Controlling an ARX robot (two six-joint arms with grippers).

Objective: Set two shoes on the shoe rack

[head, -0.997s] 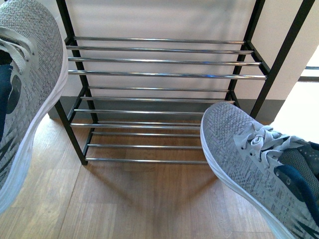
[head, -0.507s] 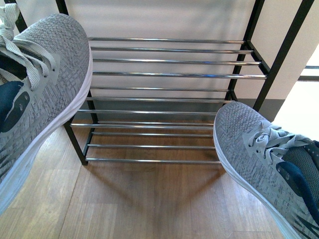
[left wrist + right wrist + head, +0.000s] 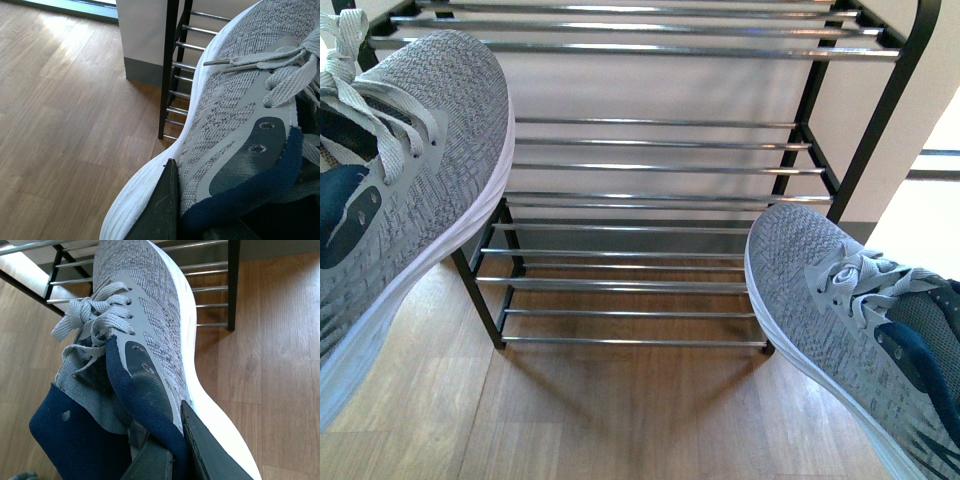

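Two grey sneakers hang in the air before the shoe rack [image 3: 650,165]. The left sneaker [image 3: 410,170] fills the front view's left side, toe up near the rack's left frame. The right sneaker [image 3: 840,310] is lower, toe by the rack's lower right corner. My left gripper [image 3: 195,220] is shut on the left sneaker's [image 3: 240,120] side wall and navy collar; one dark finger [image 3: 160,210] presses its outside. My right gripper [image 3: 175,455] is shut on the right sneaker's [image 3: 145,325] collar. The blue sandals are out of view.
The rack's chrome bar shelves [image 3: 640,285] stand on a wood floor [image 3: 620,420] against a pale wall. Its black right frame [image 3: 875,120] rises beside the right sneaker. In the left wrist view the rack's black post [image 3: 169,65] is close to the sneaker's toe.
The rack sits lower in frame and a higher shelf now shows at the top. The left sneaker swung right toward the rack earlier; the right sneaker shifted slightly right.
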